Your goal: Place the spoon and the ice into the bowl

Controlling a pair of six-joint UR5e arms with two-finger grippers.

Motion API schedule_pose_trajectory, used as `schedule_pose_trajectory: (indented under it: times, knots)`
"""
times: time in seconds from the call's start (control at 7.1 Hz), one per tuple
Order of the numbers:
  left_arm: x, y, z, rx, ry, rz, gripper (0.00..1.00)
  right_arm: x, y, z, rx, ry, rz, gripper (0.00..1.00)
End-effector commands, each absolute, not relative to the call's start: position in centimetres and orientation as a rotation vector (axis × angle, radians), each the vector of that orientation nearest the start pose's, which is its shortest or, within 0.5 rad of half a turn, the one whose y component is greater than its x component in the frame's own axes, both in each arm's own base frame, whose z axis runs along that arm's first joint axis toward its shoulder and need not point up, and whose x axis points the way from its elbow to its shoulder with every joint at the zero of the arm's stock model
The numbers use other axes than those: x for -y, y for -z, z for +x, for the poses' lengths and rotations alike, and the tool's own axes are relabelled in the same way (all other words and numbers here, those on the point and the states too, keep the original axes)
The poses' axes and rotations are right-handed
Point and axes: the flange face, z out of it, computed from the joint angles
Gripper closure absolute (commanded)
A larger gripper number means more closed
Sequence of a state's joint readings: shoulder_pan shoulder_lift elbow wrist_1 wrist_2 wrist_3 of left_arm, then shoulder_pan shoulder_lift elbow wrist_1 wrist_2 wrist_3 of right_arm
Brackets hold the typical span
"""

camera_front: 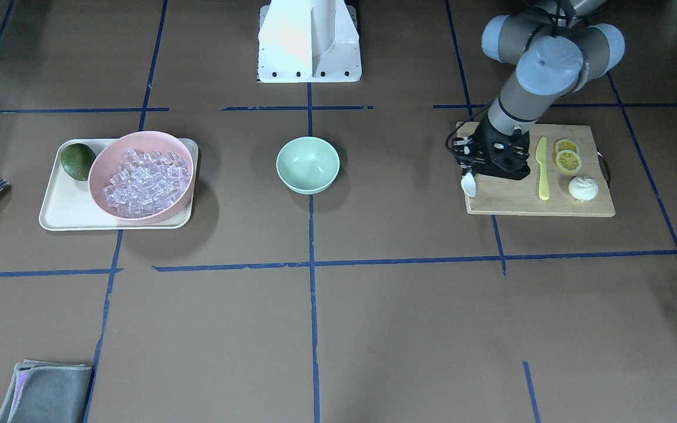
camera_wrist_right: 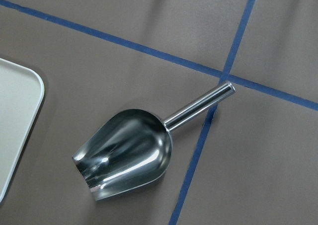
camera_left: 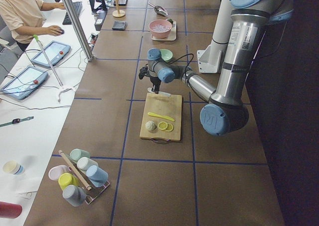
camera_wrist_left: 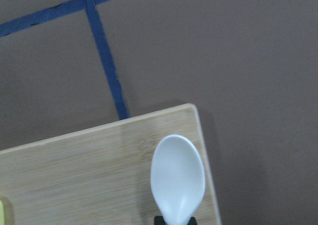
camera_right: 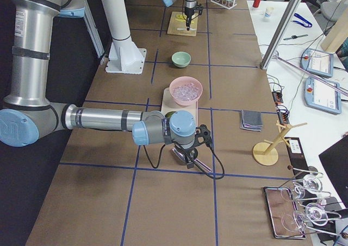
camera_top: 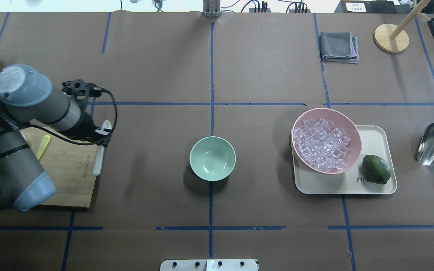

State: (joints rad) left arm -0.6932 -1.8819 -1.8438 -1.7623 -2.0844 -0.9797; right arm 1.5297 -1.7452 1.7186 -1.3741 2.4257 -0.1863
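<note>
White spoon (camera_wrist_left: 177,178) sits pinched at its neck in the left gripper (camera_front: 471,174).

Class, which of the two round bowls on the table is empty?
The small mint-green bowl standing by itself is empty; the larger pink bowl on the beige tray holds clear ice cubes.

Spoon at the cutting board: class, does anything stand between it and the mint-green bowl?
Nothing visible does. Only bare table lies between the spoon and the bowl; the pink bowl of ice sits beyond the bowl.
</note>
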Motion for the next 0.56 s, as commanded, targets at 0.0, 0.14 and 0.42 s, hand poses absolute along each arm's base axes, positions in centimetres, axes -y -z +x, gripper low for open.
schedule_pose_trajectory:
  times: [0.0, 0.14, 0.42]
  knots:
    - [39.3, -24.6, 48.1, -1.006, -0.045, -0.032, 1.0, 43.1, -63.7, 3.7, 0.841, 0.304, 0.238, 0.01]
    - [37.3, -19.7, 50.8, -1.031, -0.05, -0.054, 1.0, 43.3, -63.5, 3.4, 0.84, 0.318, 0.257, 0.01]
    - [34.9, -15.8, 54.2, -1.032, -0.044, 0.008, 1.0, 43.3, -63.8, 2.8, 0.831, 0.336, 0.249, 0.01]
